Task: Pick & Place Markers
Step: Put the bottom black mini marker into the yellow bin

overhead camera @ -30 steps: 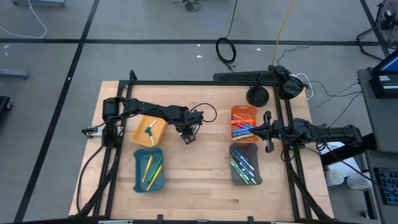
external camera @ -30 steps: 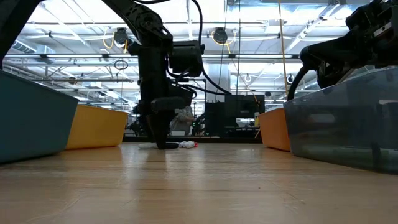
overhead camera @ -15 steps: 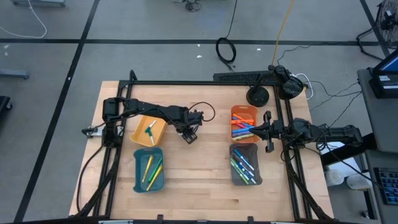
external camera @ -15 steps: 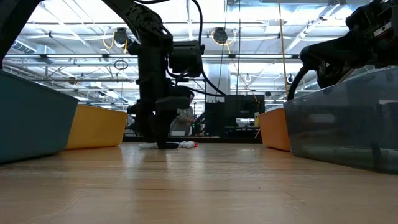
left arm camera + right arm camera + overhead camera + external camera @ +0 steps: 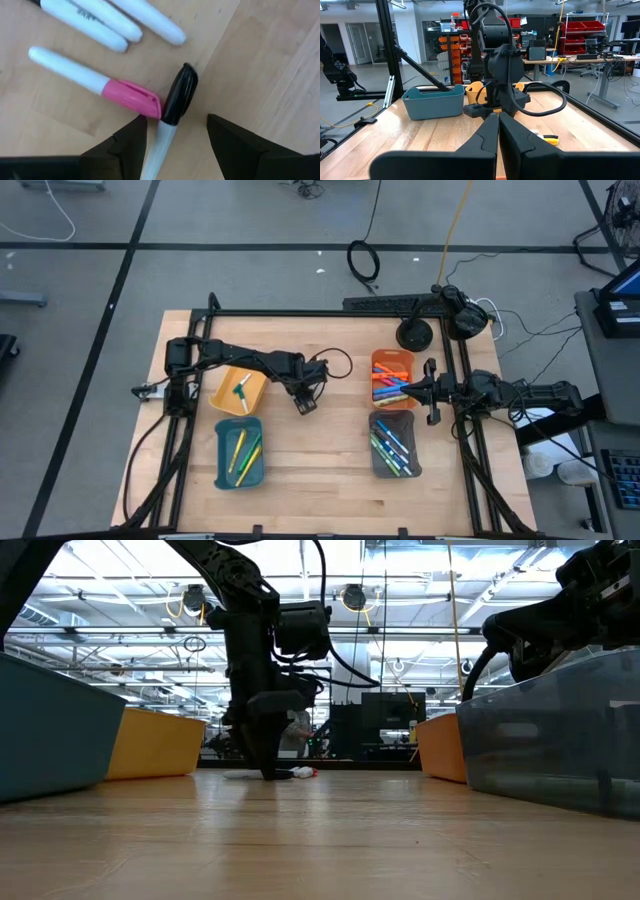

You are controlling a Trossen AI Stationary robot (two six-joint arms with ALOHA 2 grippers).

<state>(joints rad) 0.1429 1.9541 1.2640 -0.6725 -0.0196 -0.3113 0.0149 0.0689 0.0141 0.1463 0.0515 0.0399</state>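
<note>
Black-capped marker (image 5: 170, 117): lies flat on the counter (image 5: 320, 450) mid-table, its cap touching a pink-capped marker (image 5: 100, 82); three more white pens (image 5: 107, 20) just beyond. Left gripper (image 5: 176, 137) low over it, fingers (image 5: 125, 147) apart, straddling the white barrel. Judged light, rigid, smooth, apt to roll; best gripped mid-barrel, crosswise. Right gripper (image 5: 497, 145) waits by the orange tray (image 5: 392, 360), fingers together, holding nothing.

Robotics lab or workshop, red parts bins (image 5: 580, 31), workbenches (image 5: 600, 60), ceiling strip lights (image 5: 120, 585)

yellow tray (image 5: 228, 396), teal tray (image 5: 222, 466), orange tray (image 5: 376, 364)
</note>
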